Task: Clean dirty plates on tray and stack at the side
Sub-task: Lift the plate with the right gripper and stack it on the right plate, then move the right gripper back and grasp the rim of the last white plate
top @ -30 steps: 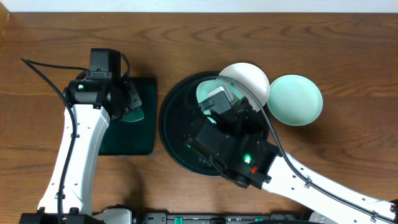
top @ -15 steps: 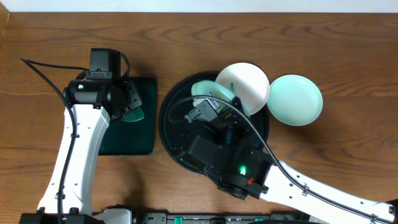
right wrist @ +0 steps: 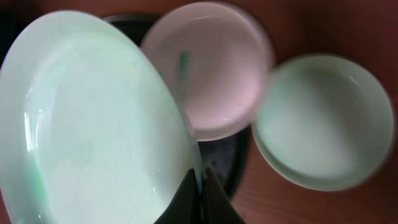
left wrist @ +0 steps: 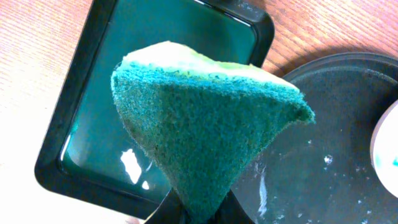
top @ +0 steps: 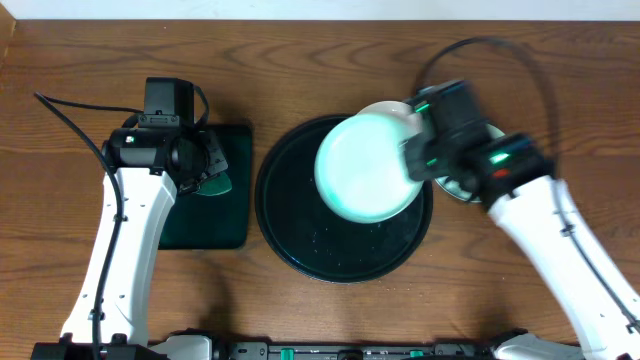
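Observation:
My right gripper is shut on the rim of a pale mint plate and holds it above the round black tray. In the right wrist view the jaws pinch that plate. A white plate with a small teal smear lies on the tray's far right rim. A third mint plate lies on the wood to the right, mostly hidden under my right arm in the overhead view. My left gripper is shut on a green sponge.
A smaller rectangular black tray lies left of the round tray, under the sponge; it also shows in the left wrist view. The round tray's wet floor shows there too. The table is brown wood.
My right arm has swung from the front centre to the right and has lowered the mint plate a little over the tray. The left arm and sponge have not moved.

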{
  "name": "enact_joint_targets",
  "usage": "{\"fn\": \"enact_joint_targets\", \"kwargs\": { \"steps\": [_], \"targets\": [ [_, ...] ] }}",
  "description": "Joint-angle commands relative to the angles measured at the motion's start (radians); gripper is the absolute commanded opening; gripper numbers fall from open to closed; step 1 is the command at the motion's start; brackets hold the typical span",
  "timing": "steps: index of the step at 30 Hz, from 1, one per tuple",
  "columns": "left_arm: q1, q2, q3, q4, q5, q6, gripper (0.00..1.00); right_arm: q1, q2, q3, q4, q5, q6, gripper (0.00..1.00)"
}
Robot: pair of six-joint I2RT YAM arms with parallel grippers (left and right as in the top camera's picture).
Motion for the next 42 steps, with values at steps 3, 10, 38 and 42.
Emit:
{"fn": "enact_joint_targets", "kwargs": {
  "steps": [3, 10, 38, 42],
  "targets": [
    [0.004, -0.001, -0.005, 0.001, -0.006, 0.016, 0.07, -0.402, -0.013, 0.039, -0.051, -0.235, -0.018, 0.01],
    [0.004, -0.001, -0.005, 0.001, -0.006, 0.016, 0.07, -0.706, 0.124, 0.003, -0.044, -0.197, -0.065, 0.01],
    [0.004, -0.001, -0.005, 0.020, -0.006, 0.016, 0.07, -0.591, 0.484, 0.164, -0.020, -0.235, -0.229, 0.24],
    [0.004, -0.001, -0.005, 0.019, -0.006, 0.016, 0.07, -0.499, 0.484, 0.267, -0.051, -0.234, -0.355, 0.29]
  ]
}}
